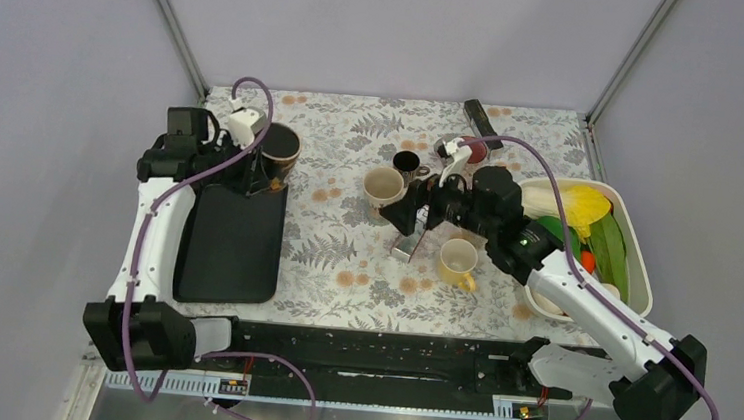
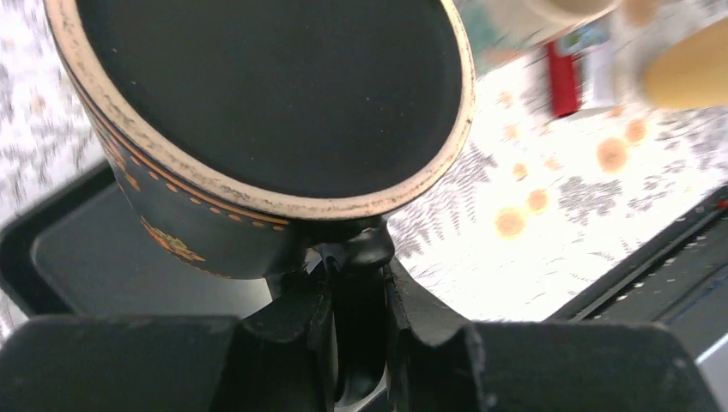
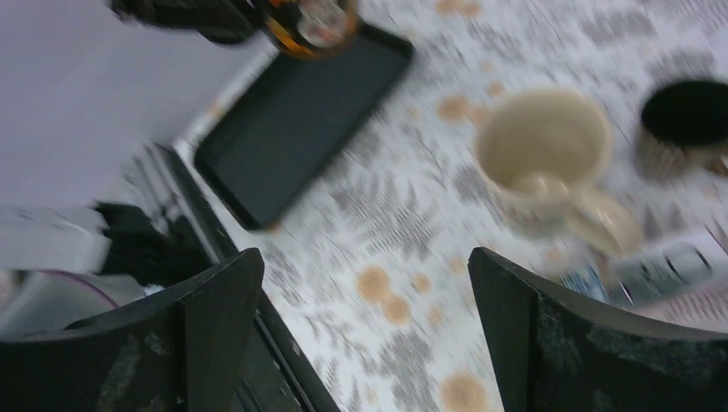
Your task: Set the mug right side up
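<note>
The left claw (image 2: 356,287) is clenched on the handle (image 2: 365,249) of the dark mug (image 2: 257,94). Its two fingers press on either side of the loop, and the mug body sits just beyond the fingertips. A round dark face ringed by a worn pale rim fills the wrist view. I cannot tell from there whether that is the mouth or the base, though in the top view a dark round face is turned upward. The black tray (image 1: 230,244) lies beneath and behind this claw, and the mug is over its far end. The mug hangs clear of the tray.

The mug looks like glazed ceramic, so it is probably stiff, slick, fairly heavy for a hold this narrow, and liable to chip if it drops. The handle seems a sound place to hold because the loop stops the fingers sliding off. The body hangs to one side of the grip, though, and will likely want to swing about it, so a firm squeeze and a slow turn seem wise.

Well off to this claw's right, the right claw (image 3: 365,266) is released. Its jaws are spread wide over the floral surface (image 1: 343,268) with nothing between them, and a cream mug (image 3: 541,146) stands just ahead of it
</note>
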`<state>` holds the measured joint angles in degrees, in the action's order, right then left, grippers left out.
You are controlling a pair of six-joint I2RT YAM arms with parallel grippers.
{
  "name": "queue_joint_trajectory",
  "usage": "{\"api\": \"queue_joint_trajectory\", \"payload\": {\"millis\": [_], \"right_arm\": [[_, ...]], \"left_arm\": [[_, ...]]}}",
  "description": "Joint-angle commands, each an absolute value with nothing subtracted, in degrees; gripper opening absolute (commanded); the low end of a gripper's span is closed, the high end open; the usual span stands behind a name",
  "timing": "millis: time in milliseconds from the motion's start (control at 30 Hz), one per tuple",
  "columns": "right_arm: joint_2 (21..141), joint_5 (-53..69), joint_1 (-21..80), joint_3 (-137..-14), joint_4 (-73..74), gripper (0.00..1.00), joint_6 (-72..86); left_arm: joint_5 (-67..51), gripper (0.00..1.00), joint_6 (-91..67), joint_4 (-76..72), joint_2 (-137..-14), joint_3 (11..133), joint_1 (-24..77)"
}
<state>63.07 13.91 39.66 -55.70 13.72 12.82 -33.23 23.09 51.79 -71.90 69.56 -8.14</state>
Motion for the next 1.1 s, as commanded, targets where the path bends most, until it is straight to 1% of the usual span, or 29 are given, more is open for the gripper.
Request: {"api": "queue_joint_trajectory", "payload": {"millis": [0,133,233,400,533,600,667,833,900,967,1067], "right_arm": [[66.66,24.88,40.8,-56.57,-17.84,0.99,26.44],[71.4,24.35,40.92,-58.64,-19.96,0.99,30.4],[71.91,24.77,41.06,-57.55,-20.75,0.99,31.22],[70.25,21.81,41.62,-52.67,-25.21,0.99,33.37],[71.58,22.14,41.67,-48.85,-34.78,0.99,41.19],[72.77,22.13,41.66,-48.84,-37.14,0.99,43.44],[73.55,21.27,41.8,-49.98,-36.28,0.99,43.05],[75.68,20.05,41.78,-50.47,-37.39,0.99,44.06],[76.18,19.51,42.06,-51.1,-35.93,0.99,43.02],[75.28,16.94,42.97,-52.25,-30.56,0.99,38.56],[73.08,9.33,45.71,-52.82,-22.97,0.99,26.23]], "left_arm": [[-40.91,0.0,15.9,47.29,-65.86,80.06,-1.89],[-33.27,0.0,16.61,48.96,-66.96,81.29,3.5],[-37.41,0.0,13.76,47.65,-67.02,81.8,3.81],[-36.31,0.0,7.8,45.43,-67.15,88.2,7.19],[-37.03,0.0,4.63,43.58,-66.67,89.33,8.19],[-36.72,0.0,4.19,43.51,-66.62,90.49,8.96],[-36.1,0.0,3.96,43.51,-66.52,91.03,9.17],[-35.72,0.0,2.81,42.26,-65.46,89.63,9.23],[-35.06,0.0,2.86,42.29,-65.54,89.61,9.25],[-32.32,0.0,4.13,43.21,-65.54,89.39,9.23],[-30.75,0.0,3.12,43.33,-65.24,87.65,9.22]]}}
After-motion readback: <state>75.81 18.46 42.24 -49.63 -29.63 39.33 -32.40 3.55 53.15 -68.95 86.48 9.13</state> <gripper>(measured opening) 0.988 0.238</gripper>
